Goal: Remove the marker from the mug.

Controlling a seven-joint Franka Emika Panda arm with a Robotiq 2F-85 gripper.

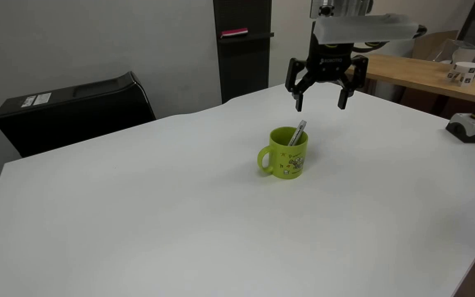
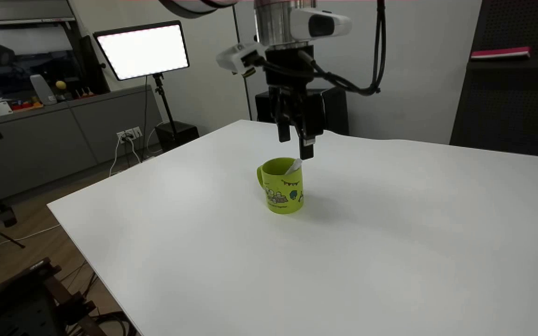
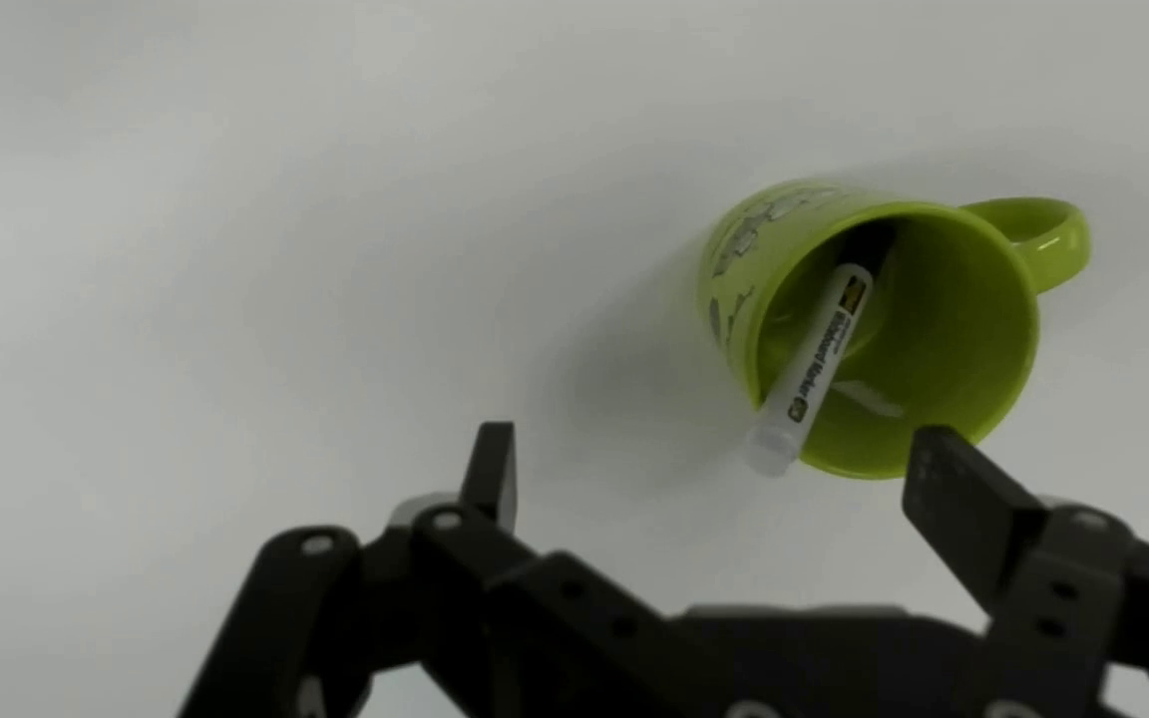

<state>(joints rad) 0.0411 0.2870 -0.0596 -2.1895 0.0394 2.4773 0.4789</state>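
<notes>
White cylindrical marker (image 3: 824,354): leaned inside glossy lime-green loop-handled mug (image 1: 285,159), upper end protruded | mug: stood upright on white surface (image 1: 159,227) | black two-fingered hand (image 1: 320,106): hung spread wide, apart from both

Light panel (image 2: 140,50) glares in an ext. view w/ soft shadow nr mug (image 2: 284,193)

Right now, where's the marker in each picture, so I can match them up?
In an exterior view: marker a little right of centre, poking up.
In an exterior view: marker just right of centre, only its pale end showing.
Wrist view: marker right of centre, label showing.
Shared landmark: the mug, holding it every time.
</notes>
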